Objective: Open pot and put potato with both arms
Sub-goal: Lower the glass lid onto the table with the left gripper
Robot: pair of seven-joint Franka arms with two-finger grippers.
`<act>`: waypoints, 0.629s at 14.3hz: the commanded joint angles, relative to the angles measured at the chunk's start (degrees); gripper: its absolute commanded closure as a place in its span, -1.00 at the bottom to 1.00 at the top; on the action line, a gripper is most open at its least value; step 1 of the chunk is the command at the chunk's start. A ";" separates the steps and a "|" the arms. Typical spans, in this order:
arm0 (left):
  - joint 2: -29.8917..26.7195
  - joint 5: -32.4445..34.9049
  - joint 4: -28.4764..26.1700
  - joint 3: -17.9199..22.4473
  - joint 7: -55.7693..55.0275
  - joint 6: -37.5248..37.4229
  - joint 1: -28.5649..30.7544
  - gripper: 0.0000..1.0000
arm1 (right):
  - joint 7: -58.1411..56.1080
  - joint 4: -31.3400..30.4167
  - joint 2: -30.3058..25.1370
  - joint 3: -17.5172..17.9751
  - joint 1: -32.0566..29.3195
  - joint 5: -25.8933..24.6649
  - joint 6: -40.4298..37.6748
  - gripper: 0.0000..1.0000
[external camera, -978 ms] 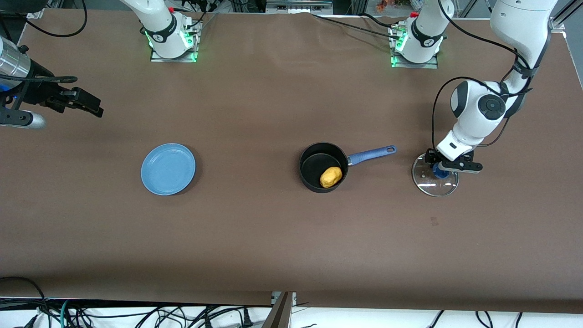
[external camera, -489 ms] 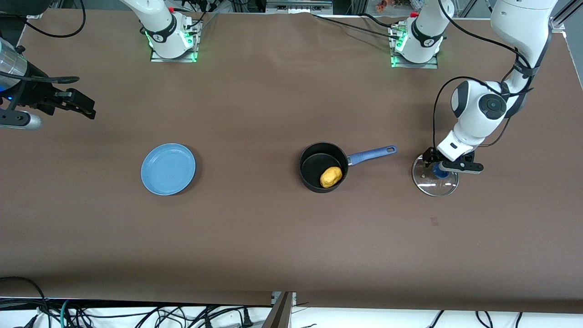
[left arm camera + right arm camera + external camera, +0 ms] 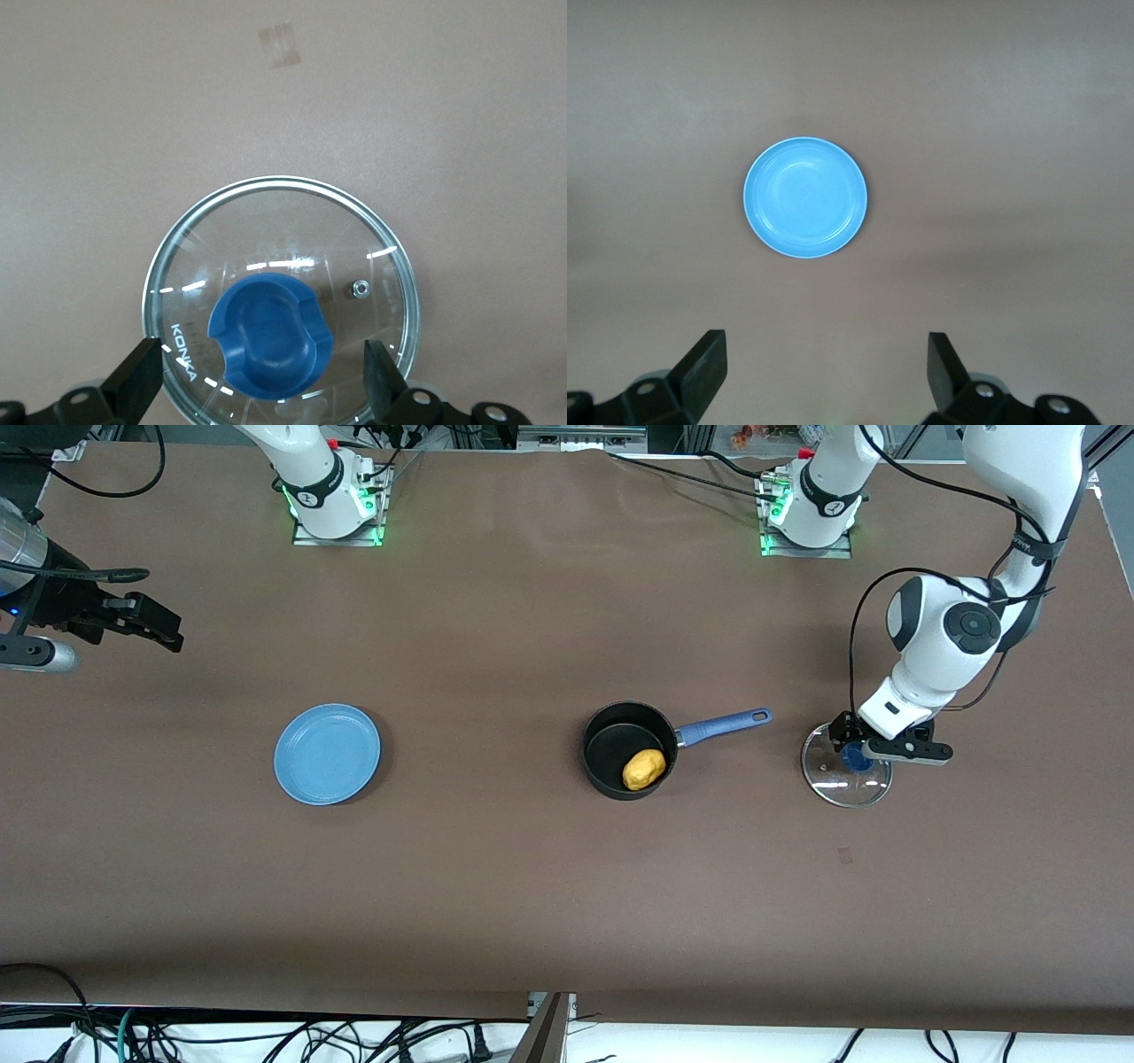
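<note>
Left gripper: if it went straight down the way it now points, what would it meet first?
Most likely the lid's blue knob: the open left gripper hangs over it, fingers straddling. The glass lid lies flat on the table.

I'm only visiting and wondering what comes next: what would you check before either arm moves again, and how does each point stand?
1. Potato inside the pot: ok.
2. Glass lid off the pot, flat on the table toward the left arm's end: ok.
3. Left gripper jaws open, clear of the lid's blue knob: ok.
4. Right gripper open, holding nothing, waiting up the table from the blue plate: ok.
5. Lid unchipped: cannot tell.
</note>
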 commanded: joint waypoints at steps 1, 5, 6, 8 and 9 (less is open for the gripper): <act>-1.96 1.46 2.88 -0.70 -0.46 -6.05 -0.02 -1.00 | -0.73 1.13 -0.04 0.37 -0.58 2.03 -1.39 -1.00; -4.85 1.02 8.86 -3.24 -2.04 -17.30 -0.02 -1.00 | -0.64 1.13 -0.04 0.45 -0.58 2.03 -1.39 -1.00; -6.17 0.76 10.52 -3.69 -2.13 -21.16 -0.02 -1.00 | -0.64 1.13 -0.04 0.45 -0.58 2.03 -1.39 -1.00; -10.38 0.76 14.30 -4.22 -1.17 -32.30 0.07 -1.00 | -0.64 1.13 -0.04 0.37 -0.58 2.03 -1.39 -1.00; -12.84 0.76 16.23 -4.30 -0.99 -38.27 0.07 -1.00 | -0.64 1.13 -0.04 0.37 -0.58 2.03 -1.39 -1.00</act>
